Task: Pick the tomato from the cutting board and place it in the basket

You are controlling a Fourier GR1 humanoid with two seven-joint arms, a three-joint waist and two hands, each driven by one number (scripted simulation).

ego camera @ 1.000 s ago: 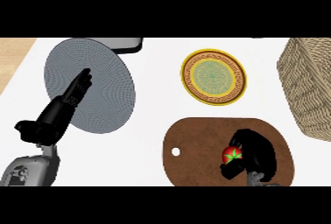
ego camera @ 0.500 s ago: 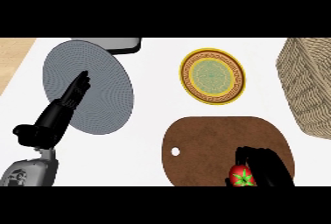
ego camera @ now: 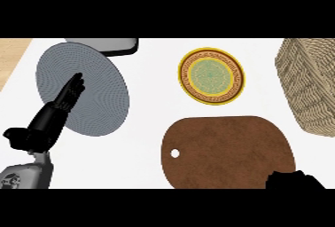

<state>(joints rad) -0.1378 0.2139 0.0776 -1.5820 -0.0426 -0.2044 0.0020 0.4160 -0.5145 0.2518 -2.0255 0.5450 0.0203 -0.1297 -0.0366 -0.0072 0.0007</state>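
You see a matt brown cutting board [ego camera: 226, 150] with a mottled, wood-like face. The basket [ego camera: 311, 86] at the counter's right edge looks like rough woven wicker. The grey plate [ego camera: 82, 88] is finely ribbed; the yellow-rimmed plate [ego camera: 211, 76] is perhaps glazed ceramic.

A brown cutting board [ego camera: 226, 150] lies on the white tabletop [ego camera: 150, 111] between a grey plate [ego camera: 82, 88] and a wicker basket [ego camera: 311, 86]; the left robot hand [ego camera: 62, 106] rests with straight fingers over the plate.
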